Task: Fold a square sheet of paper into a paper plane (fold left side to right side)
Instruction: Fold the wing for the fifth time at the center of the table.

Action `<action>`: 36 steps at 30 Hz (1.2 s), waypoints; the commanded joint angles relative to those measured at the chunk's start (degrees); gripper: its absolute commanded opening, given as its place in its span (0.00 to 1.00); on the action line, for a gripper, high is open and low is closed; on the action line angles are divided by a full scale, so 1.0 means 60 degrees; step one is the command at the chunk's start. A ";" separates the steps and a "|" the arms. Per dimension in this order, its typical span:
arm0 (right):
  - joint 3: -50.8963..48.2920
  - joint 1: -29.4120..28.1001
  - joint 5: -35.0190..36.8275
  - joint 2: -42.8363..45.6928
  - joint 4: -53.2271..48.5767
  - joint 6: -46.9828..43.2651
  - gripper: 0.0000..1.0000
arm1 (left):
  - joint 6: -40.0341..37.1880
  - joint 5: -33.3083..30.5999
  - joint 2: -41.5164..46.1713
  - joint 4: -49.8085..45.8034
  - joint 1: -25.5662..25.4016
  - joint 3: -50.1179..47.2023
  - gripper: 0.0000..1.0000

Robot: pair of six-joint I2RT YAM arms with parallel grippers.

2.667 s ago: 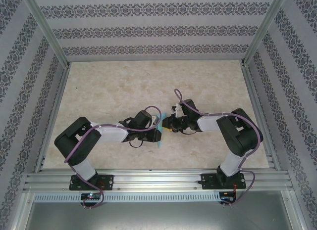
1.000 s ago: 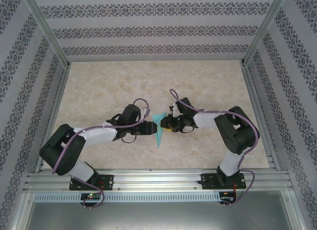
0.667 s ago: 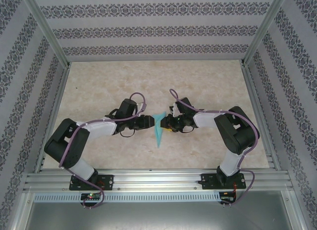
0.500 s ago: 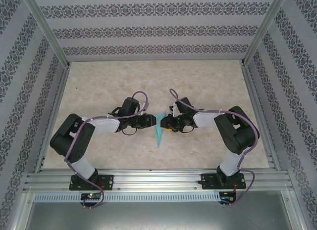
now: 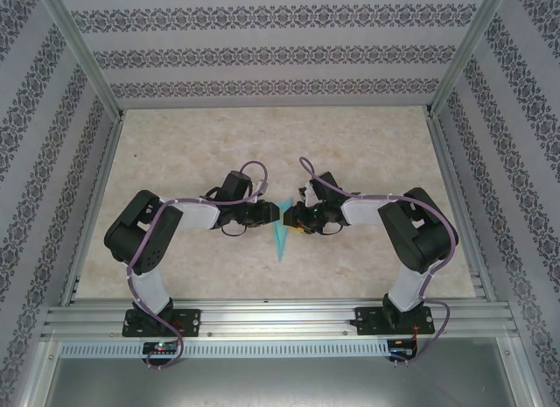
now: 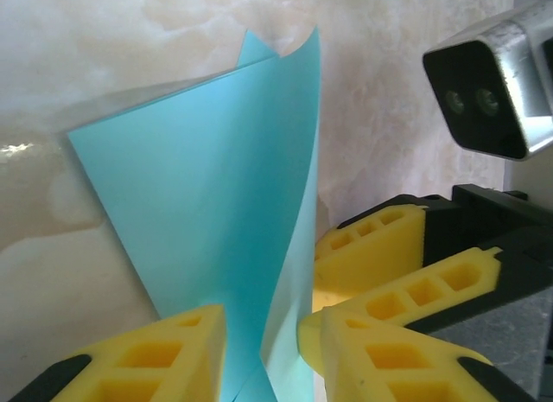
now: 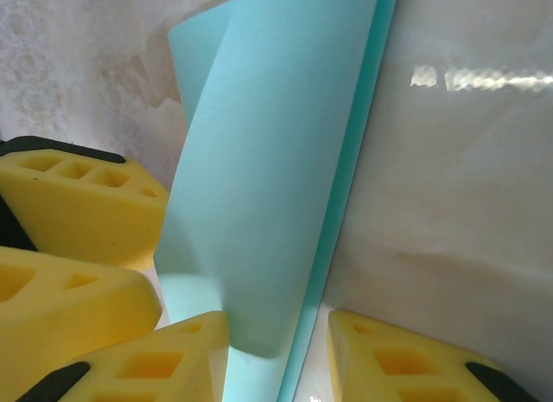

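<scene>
Left gripper (image 6: 263,337) has drawn in to face the right gripper (image 7: 278,354) at mid-table (image 5: 367,144). The folded paper plane (image 5: 280,239) passes between both pairs of parted fingers, unclamped. Judgement: left-to-right fold formed, crease not yet pressed.

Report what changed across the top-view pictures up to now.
The left gripper drew back off the folded teal paper, then came in again farther up the table. It now straddles the paper's far end, facing the right gripper. The right gripper and the paper have hardly shifted.
</scene>
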State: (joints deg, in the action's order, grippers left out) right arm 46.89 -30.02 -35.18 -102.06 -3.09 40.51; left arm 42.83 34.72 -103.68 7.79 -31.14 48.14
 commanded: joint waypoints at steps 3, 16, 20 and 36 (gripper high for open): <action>0.0094 -0.0146 0.0246 -0.0410 -0.0148 -0.0277 0.37 | 0.0075 0.0186 -0.0210 0.0476 0.0090 0.0200 0.30; 0.0131 -0.0187 0.0212 -0.0404 -0.0189 -0.0318 0.38 | 0.0158 0.0085 -0.0347 0.0679 0.0091 -0.0065 0.09; 0.0162 -0.0182 0.0179 -0.0332 -0.0175 -0.0335 0.39 | 0.0157 0.0029 -0.0422 0.0683 0.0088 -0.0133 0.08; 0.0204 -0.0186 0.0165 -0.0396 -0.0194 -0.0380 0.41 | 0.0157 -0.0007 -0.0519 0.0847 -0.0022 -0.0448 0.08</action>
State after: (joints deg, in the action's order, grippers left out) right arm 47.72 -30.02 -35.86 -102.32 -4.08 40.34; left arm 43.88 35.27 -105.91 10.31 -31.16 46.28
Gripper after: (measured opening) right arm 0.409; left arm 0.079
